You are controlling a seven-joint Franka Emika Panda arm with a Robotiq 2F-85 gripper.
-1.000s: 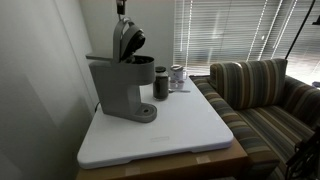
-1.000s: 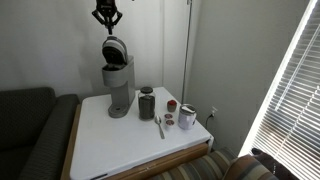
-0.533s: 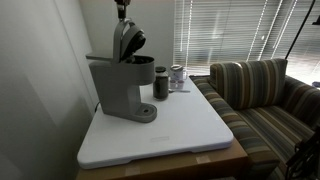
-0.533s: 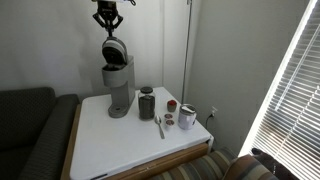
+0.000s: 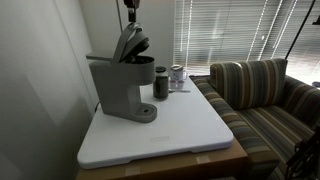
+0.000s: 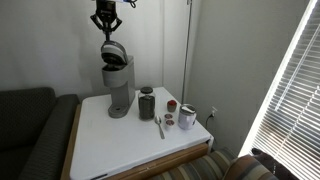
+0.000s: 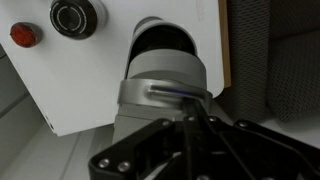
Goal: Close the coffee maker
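– What is different at the coffee maker (image 5: 118, 85) compared with a second ago?

– Your gripper (image 5: 130, 10) now sits a little further out toward the front of the machine's head. A second ago it hung more above the back of it.

– And the lid?

– The lid (image 5: 131, 45) still stands near upright as it did half a second ago. It leans only slightly forward over the head, with its top edge lower, and a gap remains beneath it.

– Do you see that from the opposite camera too?

– Only faintly. In an exterior view your gripper (image 6: 105, 20) is a touch lower above the machine than a second ago.
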